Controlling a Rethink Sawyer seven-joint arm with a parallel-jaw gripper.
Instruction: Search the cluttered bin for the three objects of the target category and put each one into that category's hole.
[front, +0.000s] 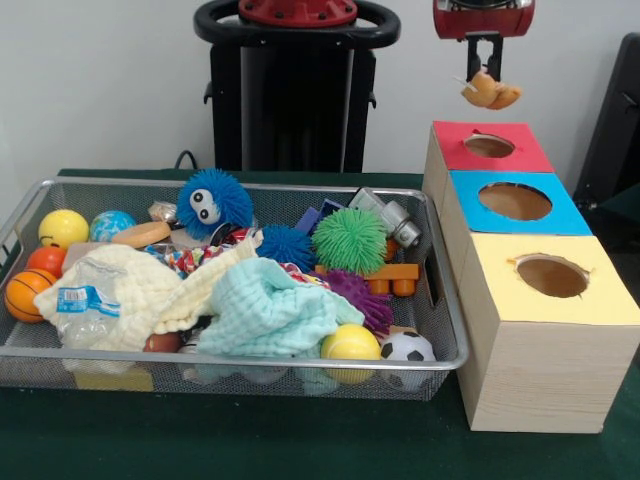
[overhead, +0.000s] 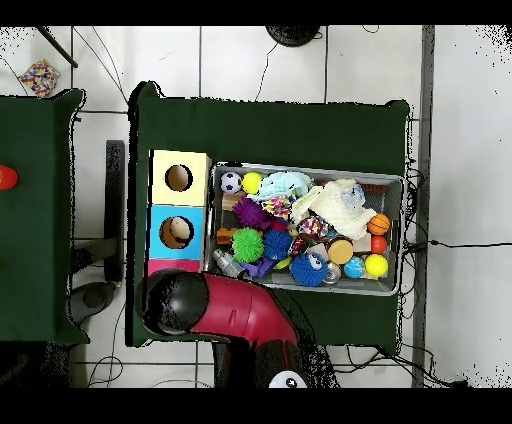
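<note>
My gripper (front: 484, 72) hangs at the top right, shut on a tan, bread-like toy (front: 491, 94). The toy dangles in the air just above the red box's hole (front: 489, 146). In the overhead view the arm's black head (overhead: 175, 300) hides the gripper, the toy and most of the red box (overhead: 168, 266). The wire bin (front: 452, 330) holds mixed clutter: a blue fuzzy ball with eyes (front: 213, 202), a green spiky ball (front: 349, 240), a purple spiky toy (front: 362, 298), a cream cloth (front: 130, 290) and a mint cloth (front: 268, 310).
Three joined boxes stand beside the bin: red, blue (front: 515, 201) and yellow (front: 552, 276), each with a round hole. The bin also holds a soccer ball (front: 408, 347), yellow balls (front: 351, 343), a basketball (front: 24, 292), a crushed bottle (front: 80, 300) and a grey toy (front: 390, 215).
</note>
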